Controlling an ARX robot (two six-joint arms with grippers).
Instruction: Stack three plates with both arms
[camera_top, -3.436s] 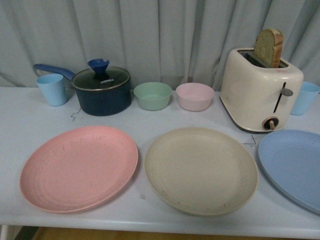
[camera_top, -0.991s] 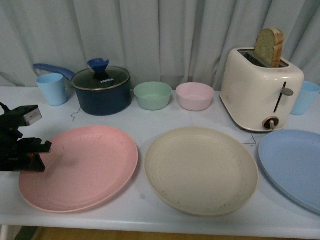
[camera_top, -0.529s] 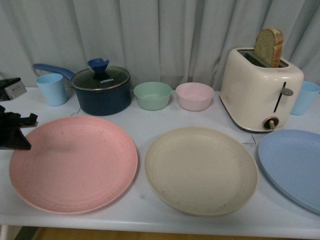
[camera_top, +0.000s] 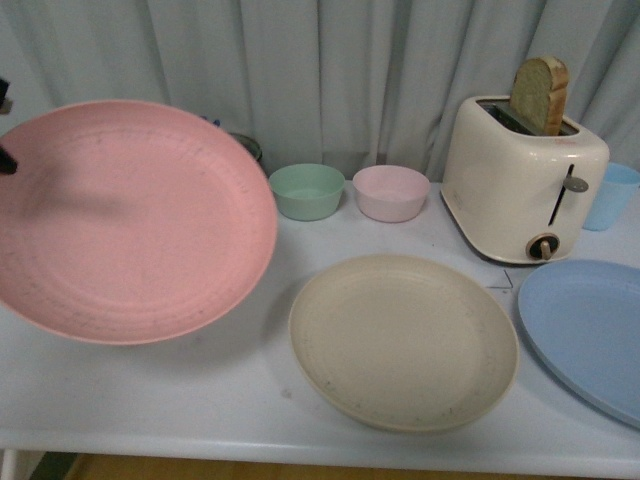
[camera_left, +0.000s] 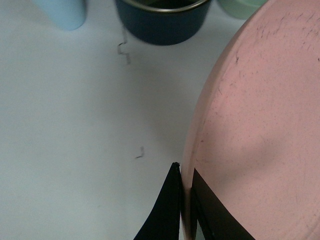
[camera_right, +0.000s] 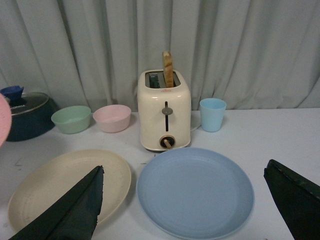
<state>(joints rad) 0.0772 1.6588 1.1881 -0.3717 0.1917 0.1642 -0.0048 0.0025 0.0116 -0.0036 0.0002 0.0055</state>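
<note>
The pink plate (camera_top: 130, 220) hangs tilted above the table (camera_top: 200, 395), at its left. Only the left wrist view shows the left gripper (camera_left: 186, 205) pinching its rim. The right gripper (camera_right: 184, 172), jaws spread, hovers short of the blue plate (camera_right: 195, 192). A bread slice (camera_top: 540, 95) stands in the toaster (camera_top: 520, 190).

The front view looks from the near edge of the desk (camera_top: 150, 400) toward the far curtain (camera_top: 350, 70), tilted slightly down and spanning nearly the full width. The left wrist view hangs close over the desk's left part, looking steeply down — the pink plate (camera_left: 250, 125) fills almost half its frame. The right wrist view sits back on the right, facing the toaster (camera_right: 165, 117). With the front view it shares the cream plate (camera_right: 55, 185), blue plate (camera_right: 195, 192), green bowl (camera_right: 71, 119) and pink bowl (camera_right: 112, 118).
</note>
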